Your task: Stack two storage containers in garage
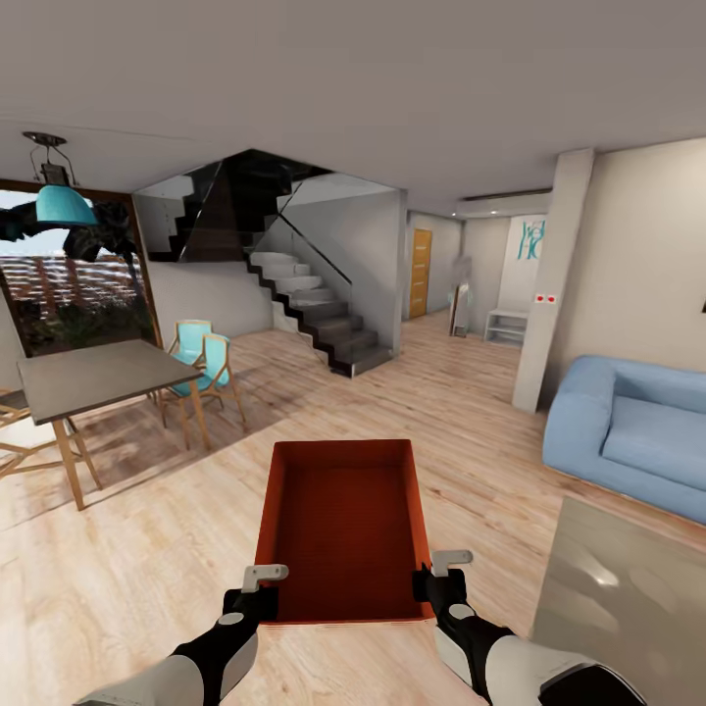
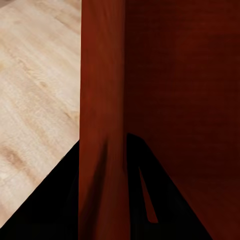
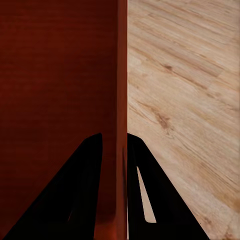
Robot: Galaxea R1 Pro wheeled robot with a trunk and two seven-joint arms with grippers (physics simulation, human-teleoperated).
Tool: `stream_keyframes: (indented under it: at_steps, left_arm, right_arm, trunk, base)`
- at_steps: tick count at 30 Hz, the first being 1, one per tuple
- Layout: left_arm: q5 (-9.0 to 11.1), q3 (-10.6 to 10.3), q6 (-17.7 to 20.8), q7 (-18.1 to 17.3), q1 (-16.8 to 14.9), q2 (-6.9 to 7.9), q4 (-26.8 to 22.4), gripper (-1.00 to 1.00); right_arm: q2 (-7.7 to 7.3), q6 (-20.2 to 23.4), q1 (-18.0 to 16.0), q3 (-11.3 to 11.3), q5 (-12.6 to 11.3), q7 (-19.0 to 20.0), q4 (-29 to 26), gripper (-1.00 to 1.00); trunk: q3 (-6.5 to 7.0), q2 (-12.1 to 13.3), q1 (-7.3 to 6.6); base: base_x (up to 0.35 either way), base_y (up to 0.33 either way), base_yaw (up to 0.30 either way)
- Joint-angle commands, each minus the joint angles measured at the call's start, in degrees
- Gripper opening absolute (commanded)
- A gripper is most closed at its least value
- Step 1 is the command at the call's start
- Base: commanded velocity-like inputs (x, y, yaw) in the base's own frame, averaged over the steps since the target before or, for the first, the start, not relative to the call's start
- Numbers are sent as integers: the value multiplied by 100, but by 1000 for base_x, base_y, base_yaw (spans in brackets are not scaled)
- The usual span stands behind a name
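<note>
The unlabelled orange-red storage container point(image 1: 343, 529) hangs above the light wood plank floor point(image 1: 147, 549) of the living room, its left wall clenched between the left gripper's point(image 1: 263, 586) jaws and its right wall between the right gripper's point(image 1: 439, 577), near the blue sofa point(image 1: 628, 431).

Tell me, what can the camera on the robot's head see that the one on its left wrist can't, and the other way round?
The head view takes in the room: the whole orange-red storage container held between the left gripper and right gripper, plus a dining table, a staircase and a blue sofa. The left wrist view gives the close-up: one thin container wall running between the gripper's dark fingers, one finger on each side of it. Both show the container and the light wood plank floor.
</note>
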Motion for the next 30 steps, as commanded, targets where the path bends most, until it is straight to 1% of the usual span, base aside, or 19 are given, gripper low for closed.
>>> stream_keyframes:
  at_steps: [1, 11, 30]
  left_arm:
    - [28, 8, -8, 36, -5, -4, -3, -100]
    - [29, 8, -7, 36, -5, -4, -3, -100]
    - [29, 8, -7, 36, -5, 4, -3, -100]
  right_arm:
    - [39, -2, -9, -260, 33, -5, -1, -100]
    - [39, -2, -10, -268, -7, -7, -7, -100]
    - [30, 10, -12, -269, -14, -7, -2, -100]
  trunk:
    - [-10, -9, 5]
    - [-10, -9, 5]
    - [-10, -9, 5]
  base:
    - [321, 0, 0]
    - [321, 0, 0]
    - [321, 0, 0]
